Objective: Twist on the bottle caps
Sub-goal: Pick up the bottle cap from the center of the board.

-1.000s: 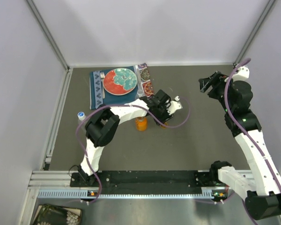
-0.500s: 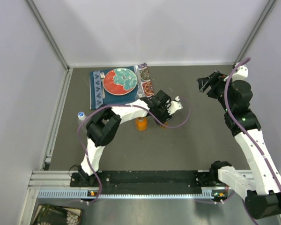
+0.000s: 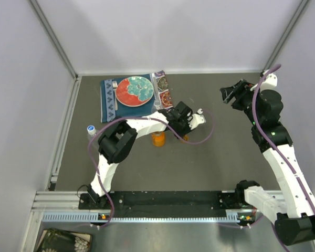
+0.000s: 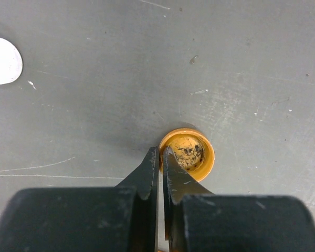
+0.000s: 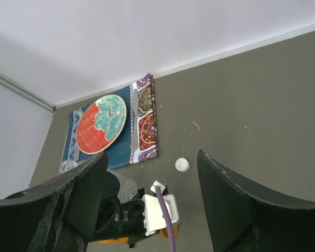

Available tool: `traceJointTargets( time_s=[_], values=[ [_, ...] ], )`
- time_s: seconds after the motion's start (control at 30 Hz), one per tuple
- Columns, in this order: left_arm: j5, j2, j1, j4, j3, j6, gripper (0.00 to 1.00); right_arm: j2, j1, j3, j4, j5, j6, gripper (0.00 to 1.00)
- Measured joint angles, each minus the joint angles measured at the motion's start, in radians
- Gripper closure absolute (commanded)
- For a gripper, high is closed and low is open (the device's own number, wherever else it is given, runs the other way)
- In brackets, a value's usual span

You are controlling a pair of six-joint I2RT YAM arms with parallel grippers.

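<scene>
An orange cap (image 4: pixel 188 153) lies open side up on the grey table, and my left gripper (image 4: pixel 160 151) is shut on its left rim, one fingertip outside and one inside. From above, this gripper (image 3: pixel 182 135) is low over the cap, just right of the squat orange bottle (image 3: pixel 158 138), which stands upright without a cap. A white cap (image 5: pixel 182 164) lies on the table beyond the left wrist, and shows again as the white cap (image 4: pixel 2 60). A clear bottle (image 3: pixel 91 129) stands at the far left. My right gripper (image 5: pixel 149 157) is open, empty, raised at the back right (image 3: pixel 230 94).
A red-and-teal plate (image 3: pixel 134 90) rests on a patterned placemat (image 3: pixel 109 100) at the back left, with cutlery beside it. Crumpled clear plastic (image 5: pixel 123 184) shows by the left arm's wrist. A purple cable (image 3: pixel 199 137) loops off the left wrist. Walls enclose the table.
My left gripper's jaws have closed from partly open onto the orange cap's rim. The right gripper has drifted slightly left.
</scene>
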Motion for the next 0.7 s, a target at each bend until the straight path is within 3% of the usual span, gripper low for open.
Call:
traceJointTargets(
  time_s=[0.37, 0.57, 0.7],
  values=[
    [0.046, -0.057, 0.003, -0.091, 0.004, -0.038, 1.0, 0.0, 0.0, 0.0, 0.032, -0.051, 0.005, 0.3],
    [0.214, -0.243, 0.049, -0.223, 0.116, -0.137, 1.0, -0.001, -0.001, 0.0, 0.131, -0.154, -0.029, 0.15],
    [0.416, -0.373, 0.175, -0.22, 0.306, -0.275, 1.0, 0.006, -0.001, -0.002, 0.29, -0.291, -0.035, 0.05]
  ],
)
